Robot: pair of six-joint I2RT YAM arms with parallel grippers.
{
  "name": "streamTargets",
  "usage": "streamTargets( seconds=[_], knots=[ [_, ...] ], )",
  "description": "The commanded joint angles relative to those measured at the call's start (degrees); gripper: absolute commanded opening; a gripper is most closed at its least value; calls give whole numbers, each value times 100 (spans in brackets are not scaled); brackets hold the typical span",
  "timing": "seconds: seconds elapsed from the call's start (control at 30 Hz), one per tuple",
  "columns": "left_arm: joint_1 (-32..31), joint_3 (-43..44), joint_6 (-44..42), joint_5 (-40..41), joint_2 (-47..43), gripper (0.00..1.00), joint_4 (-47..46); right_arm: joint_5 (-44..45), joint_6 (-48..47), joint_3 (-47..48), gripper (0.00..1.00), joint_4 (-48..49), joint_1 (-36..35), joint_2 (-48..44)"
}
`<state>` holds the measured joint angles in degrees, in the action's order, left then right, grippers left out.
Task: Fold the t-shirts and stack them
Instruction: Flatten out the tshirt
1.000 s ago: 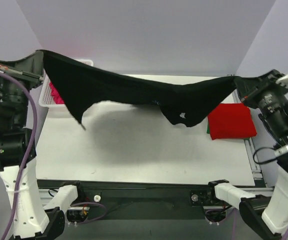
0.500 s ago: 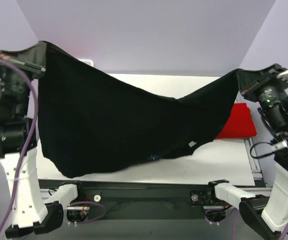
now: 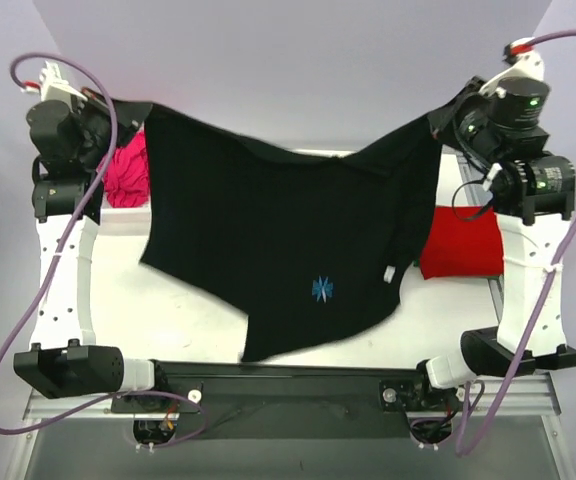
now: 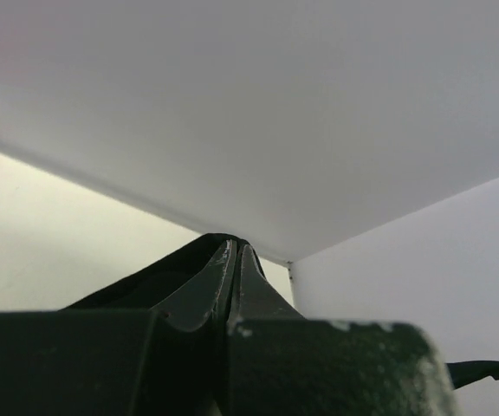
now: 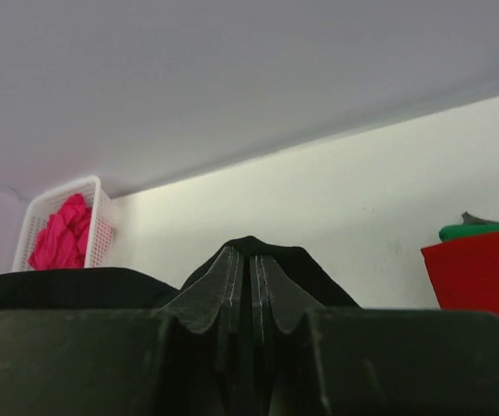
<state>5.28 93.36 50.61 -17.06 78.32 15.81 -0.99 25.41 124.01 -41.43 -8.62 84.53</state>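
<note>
clenched on cloth, both pairs of jaws: our left gripper (image 3: 131,108) pinches one top corner of the black t-shirt (image 3: 288,235), and our right gripper (image 3: 446,118) pinches the other. in each wrist view the jaws stand pressed nearly together, with a fold of black cloth bulging out past the tips.

in the top view we hold the left gripper high at about ten o'clock and the right gripper high at about two o'clock. the black t-shirt hangs spread between them. its top edge sags in the middle and its body drapes down over the white table (image 3: 168,320). the lower edge slants and reaches lowest near six o'clock, by the table's near edge. we cannot tell whether the cloth touches the table. a small blue mark (image 3: 321,289) shows on the shirt just below centre, with a small white tag (image 3: 390,272) at its three o'clock.

the bright red t-shirt (image 3: 463,245) lies folded flat on the table at three o'clock, partly hidden behind the black one's right edge. the right wrist view shows a green thing (image 5: 479,230) at its top edge, and we cannot tell what it is. the magenta-pink t-shirt (image 3: 128,172) lies bunched at about ten o'clock, just below the left gripper. the right wrist view shows it inside the white mesh basket (image 5: 100,217).
</note>
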Motion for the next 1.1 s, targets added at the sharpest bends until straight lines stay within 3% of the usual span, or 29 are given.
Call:
streamTargets(
  seconds=[0.0, 0.27, 0.63, 0.83, 1.07],
  knots=[
    [-9, 665, 168, -79, -537, 0, -878, 328, -98, 703, 0, 626, 45, -490],
    [-62, 1683, 441, -52, -792, 0, -721, 529, -255, 388, 0, 1575, 27, -1516],
    [-475, 3100, -1079, 1353, -1460, 0, 378, 1022, -809, 651, 0, 2156, 36, -2248],
    [-475, 2522, -1229, 1794, -1943, 0, 247, 1040, -1011, 721, 0, 2420, 27, -2082],
    [-484, 870, -684, 1495, -1681, 0, -271, 917, -1152, 801, 0, 2587, 36, -950]
  ],
)
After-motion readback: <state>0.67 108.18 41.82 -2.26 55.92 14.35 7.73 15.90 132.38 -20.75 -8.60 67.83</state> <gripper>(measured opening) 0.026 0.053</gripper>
